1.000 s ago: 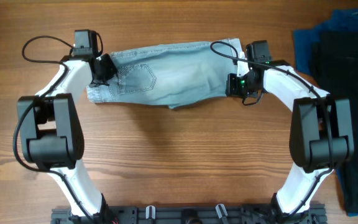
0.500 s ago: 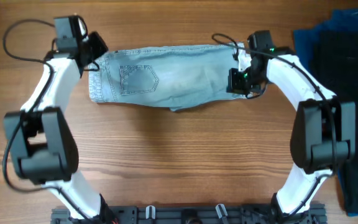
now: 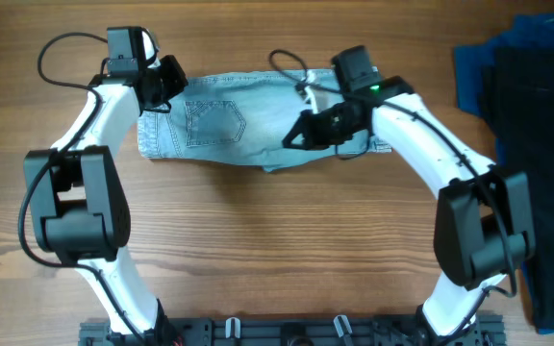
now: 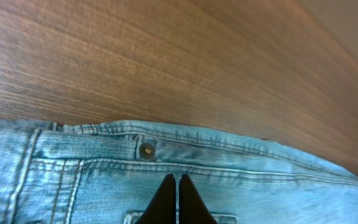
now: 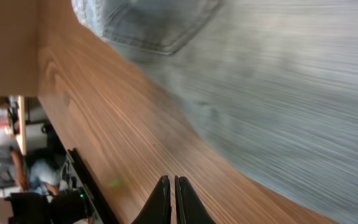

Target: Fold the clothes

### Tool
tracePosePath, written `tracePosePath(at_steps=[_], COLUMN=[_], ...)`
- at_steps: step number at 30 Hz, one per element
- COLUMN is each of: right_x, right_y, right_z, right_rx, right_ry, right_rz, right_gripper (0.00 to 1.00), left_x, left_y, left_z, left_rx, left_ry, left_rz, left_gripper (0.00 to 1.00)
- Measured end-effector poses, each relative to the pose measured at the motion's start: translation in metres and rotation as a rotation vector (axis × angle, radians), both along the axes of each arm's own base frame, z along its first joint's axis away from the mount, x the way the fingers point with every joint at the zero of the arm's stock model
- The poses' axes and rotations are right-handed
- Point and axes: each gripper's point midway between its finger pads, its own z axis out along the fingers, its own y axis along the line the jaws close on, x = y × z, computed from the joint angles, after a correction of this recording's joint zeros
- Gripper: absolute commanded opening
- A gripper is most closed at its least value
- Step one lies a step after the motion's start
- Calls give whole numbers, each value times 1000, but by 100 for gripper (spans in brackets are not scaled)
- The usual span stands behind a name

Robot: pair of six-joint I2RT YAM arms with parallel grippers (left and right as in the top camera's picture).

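Arching over denim shorts (image 3: 229, 130), right arm (image 3: 414, 123) bent.

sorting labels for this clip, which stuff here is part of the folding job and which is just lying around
Part of the job:
- denim shorts

Just lying about:
- dark blue cloth
- black garment

Right fingers (image 3: 294, 140) have travelled over the light blue faded denim shorts (image 3: 229, 125) toward the left edge of the desk (image 3: 277, 250); left fingers (image 3: 162, 91) have returned to the shorts' left end.
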Motion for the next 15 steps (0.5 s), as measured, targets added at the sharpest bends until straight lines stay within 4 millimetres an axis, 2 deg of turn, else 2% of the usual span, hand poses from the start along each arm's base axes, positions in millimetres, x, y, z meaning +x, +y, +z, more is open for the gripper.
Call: tracePosePath(at_steps=[4,6,8,15], right_x=[-8,-9,-5,6], right_y=[26,33,33,25], right_z=[-3,-5,-12,-59], right_rx=[-30,-47,-85,-187], right_ry=[-20,-18,-13,65], right_rz=[13,-4,-47,-146], right_gripper=[4,4,4,4], left_x=[0,0,0,-1], left_y=[-1,-2,-2,-2], left_z=[-10,-13,-18,-25], left_rx=[-7,-10,-11,-11], left_ry=[15,20,28,40], left_rz=[-5,-6,-7,-7], left_gripper=[4,4,4,4])
